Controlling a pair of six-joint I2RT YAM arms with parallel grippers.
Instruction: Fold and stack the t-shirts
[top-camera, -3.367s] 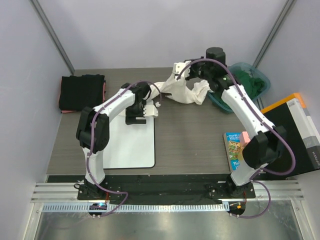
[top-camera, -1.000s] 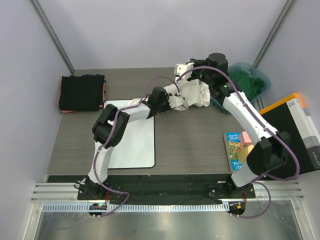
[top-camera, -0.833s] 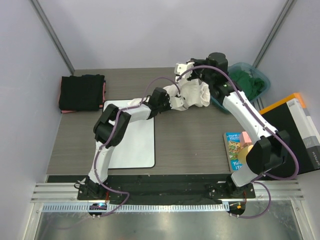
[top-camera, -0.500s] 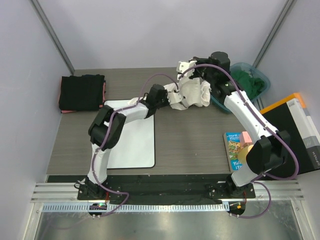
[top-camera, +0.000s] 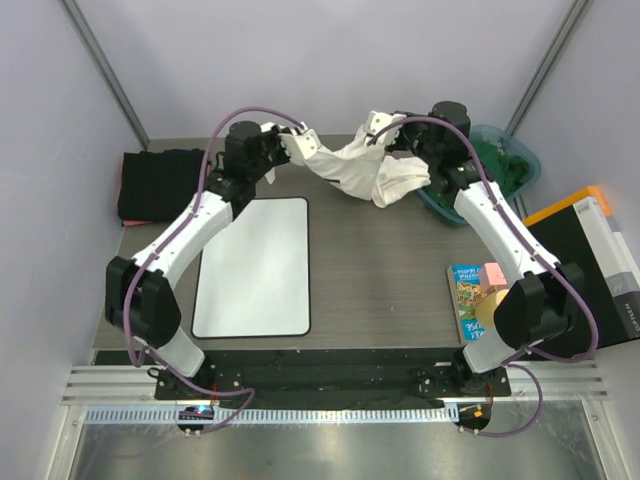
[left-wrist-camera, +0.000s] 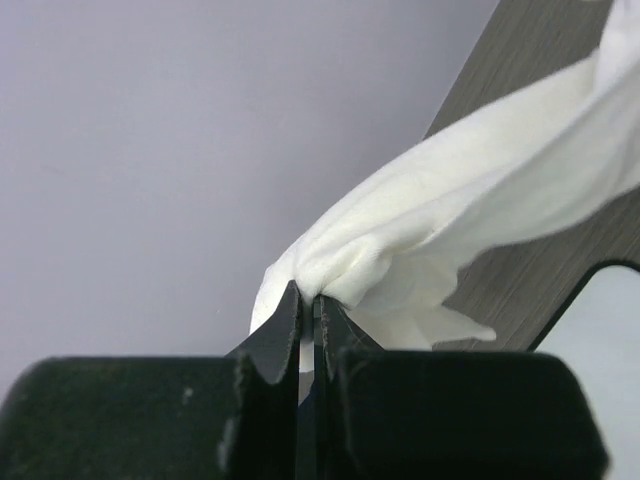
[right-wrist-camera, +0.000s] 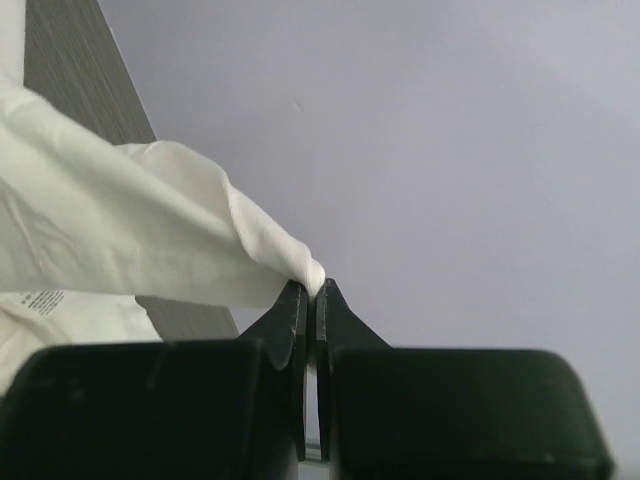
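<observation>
A white t-shirt (top-camera: 352, 170) hangs stretched between both grippers above the back of the table. My left gripper (top-camera: 290, 139) is shut on one bunched end (left-wrist-camera: 330, 270). My right gripper (top-camera: 374, 124) is shut on the other end (right-wrist-camera: 300, 265), and the rest of the cloth sags down. A small label shows on the shirt in the right wrist view. Folded black t-shirts (top-camera: 163, 184) lie stacked at the back left, with a pinkish-red edge (top-camera: 208, 180) peeking out. A green t-shirt (top-camera: 497, 160) lies crumpled in the teal bin.
A white board with a black rim (top-camera: 255, 268) lies flat left of centre. The teal bin (top-camera: 527, 160) stands at the back right. A colourful book (top-camera: 468, 298) and a black and orange box (top-camera: 590, 262) sit on the right side.
My left gripper has shut on the white t-shirt and swung up and left with it, away from the board's corner. The shirt is now pulled out between the two grippers.
</observation>
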